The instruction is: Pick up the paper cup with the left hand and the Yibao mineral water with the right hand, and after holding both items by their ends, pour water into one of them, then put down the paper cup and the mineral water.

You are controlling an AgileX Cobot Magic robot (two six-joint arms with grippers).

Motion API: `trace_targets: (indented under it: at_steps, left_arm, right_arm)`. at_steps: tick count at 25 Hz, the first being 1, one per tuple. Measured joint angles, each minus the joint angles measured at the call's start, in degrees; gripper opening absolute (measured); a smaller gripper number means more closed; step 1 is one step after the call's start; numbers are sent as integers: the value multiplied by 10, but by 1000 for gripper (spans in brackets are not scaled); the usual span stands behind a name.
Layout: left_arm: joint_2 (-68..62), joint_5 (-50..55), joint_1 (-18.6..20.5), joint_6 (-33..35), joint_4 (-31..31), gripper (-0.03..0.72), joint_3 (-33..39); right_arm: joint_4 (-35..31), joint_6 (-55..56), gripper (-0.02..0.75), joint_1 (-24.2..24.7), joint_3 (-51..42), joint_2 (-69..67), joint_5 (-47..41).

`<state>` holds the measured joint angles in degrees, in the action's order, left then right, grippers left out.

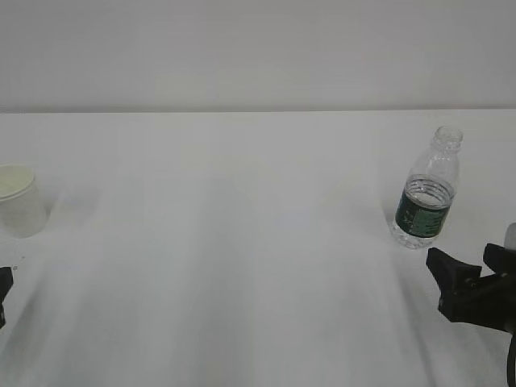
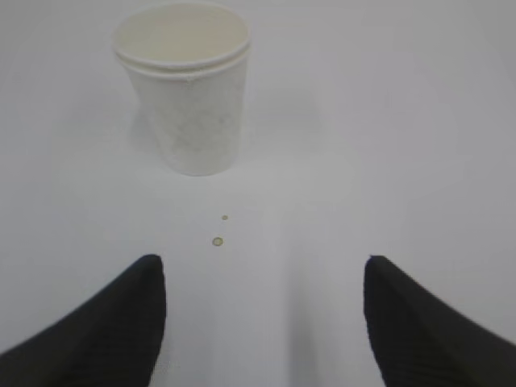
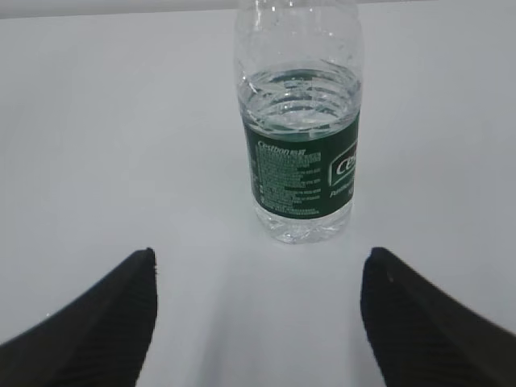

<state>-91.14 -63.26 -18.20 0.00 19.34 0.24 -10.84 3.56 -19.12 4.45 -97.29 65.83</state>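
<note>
The white paper cup point(image 1: 18, 200) stands upright at the table's far left; in the left wrist view the paper cup point(image 2: 187, 89) is ahead and a little left of centre. My left gripper point(image 2: 262, 274) is open and empty, a short way in front of the cup; only a sliver of it point(image 1: 3, 284) shows at the exterior view's left edge. The Yibao mineral water point(image 1: 427, 189) stands uncapped and partly filled at the right. My right gripper point(image 1: 468, 262) sits just in front of it. In the right wrist view this gripper point(image 3: 258, 266) is open, with the bottle point(image 3: 302, 137) beyond its fingertips, untouched.
The white table point(image 1: 242, 266) runs back to a pale wall. Two tiny droplets point(image 2: 217, 241) lie on the surface between the cup and my left fingers.
</note>
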Motion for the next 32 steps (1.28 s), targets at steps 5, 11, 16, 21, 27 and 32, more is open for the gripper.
trace_targets:
  at_steps: [5, 11, 16, 21, 27, 32]
  left_arm:
    - [-46, -21, 0, 0, 55, 528, -3]
    - [-59, -23, 0, 0, 92, 512, -3]
    - [-61, -25, 0, 0, 92, 510, -3]
    - [-67, -25, 0, 0, 67, 510, -3]
    - [-70, -25, 0, 0, 70, 510, -3]
    - [-70, -25, 0, 0, 70, 528, -3]
  right_arm:
    - [1, 0, 594, 0, 0, 0, 0]
    - [2, 4, 593, 0, 0, 0, 0]
    - [2, 9, 593, 0, 0, 0, 0]
    - [2, 10, 593, 0, 0, 0, 0]
    - [19, 11, 592, 0, -4, 0, 0]
    - [32, 4, 592, 0, -4, 0, 0]
